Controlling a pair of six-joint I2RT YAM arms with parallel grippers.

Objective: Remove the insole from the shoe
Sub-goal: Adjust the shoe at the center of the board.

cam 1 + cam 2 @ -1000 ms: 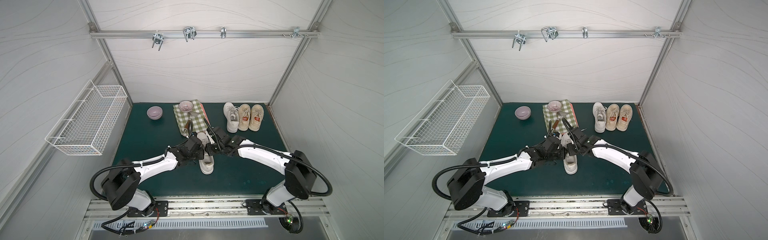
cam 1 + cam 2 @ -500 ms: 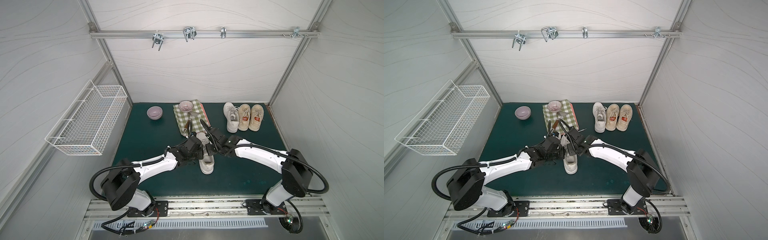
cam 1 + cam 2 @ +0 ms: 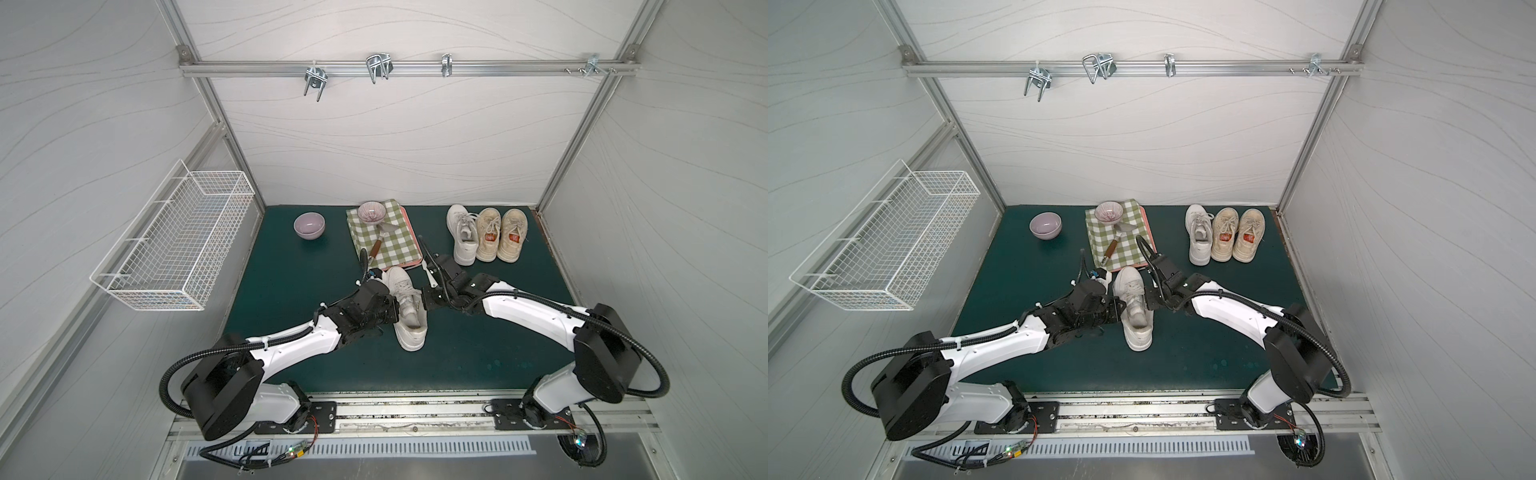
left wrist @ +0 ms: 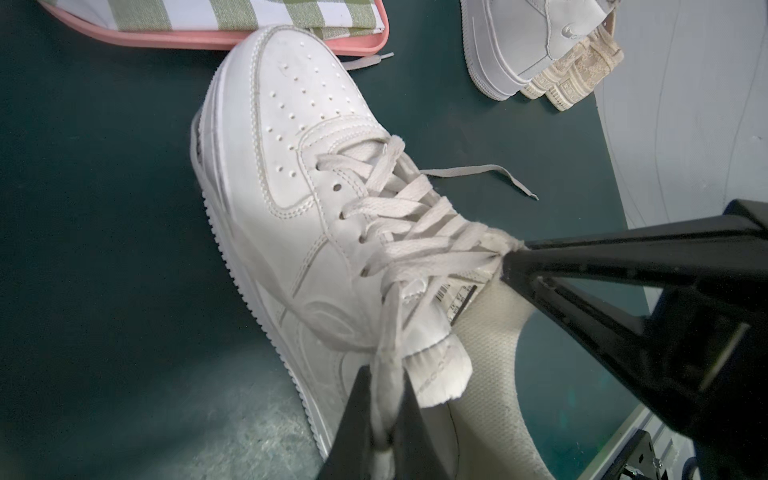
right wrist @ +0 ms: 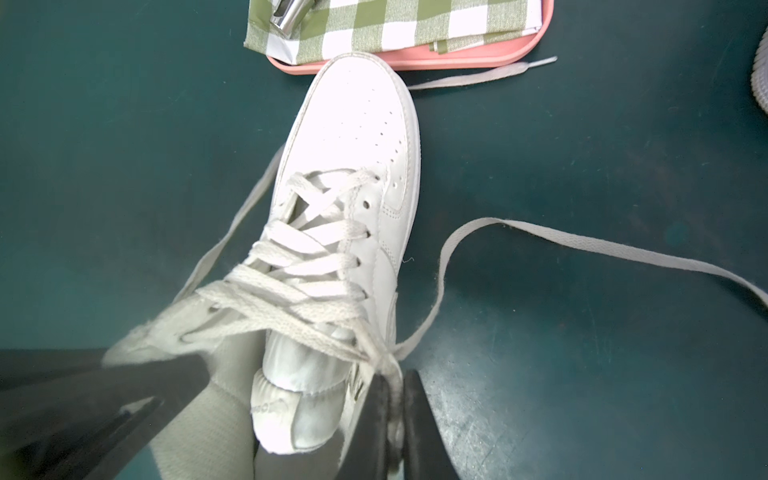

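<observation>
The shoe (image 3: 405,309) is white, with rows of tiny punched dots across the toe. Its laces (image 4: 415,232) are off-white, and its insole (image 4: 494,345) is cream with a fine woven texture. The surface (image 3: 291,270) is dark teal green. The cloth (image 3: 386,245) is checked green and white, and the tray (image 4: 208,39) is salmon pink. The plain bowl (image 3: 309,225) is lilac; the striped bowl (image 3: 371,212) is pink with fine radiating lines. The far sneaker (image 3: 462,235) is white, and the beige sneakers (image 3: 488,239) have red labels inside. The wire basket (image 3: 174,249) is white.
</observation>
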